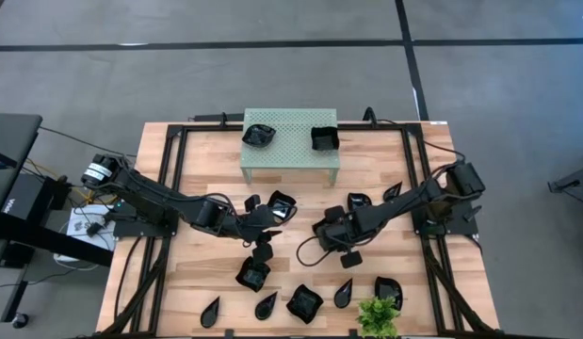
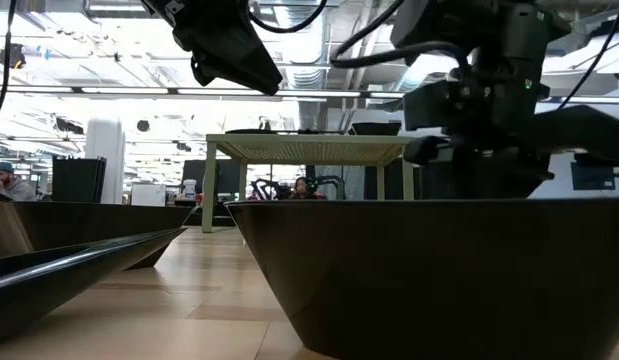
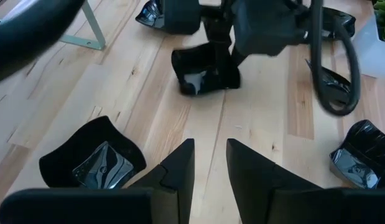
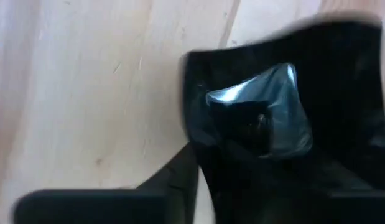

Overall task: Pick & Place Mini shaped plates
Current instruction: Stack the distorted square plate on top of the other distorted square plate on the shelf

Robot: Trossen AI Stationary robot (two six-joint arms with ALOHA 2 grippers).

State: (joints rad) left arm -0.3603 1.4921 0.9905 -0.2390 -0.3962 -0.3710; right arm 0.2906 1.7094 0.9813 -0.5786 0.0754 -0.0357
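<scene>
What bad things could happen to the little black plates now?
The right hand is pinching a square plate by its rim, so it might slip out. The left hand hangs close by, so the two arms could bump. Other plates lie nearby and could get knocked.

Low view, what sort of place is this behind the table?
Probably an open lab or workshop: exposed ceiling ducts, people seated at desks, and a wooden table fenced by a black frame.

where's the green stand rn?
High view: the green stand sits at the table's far edge, centered, with two black plates on top.
</scene>
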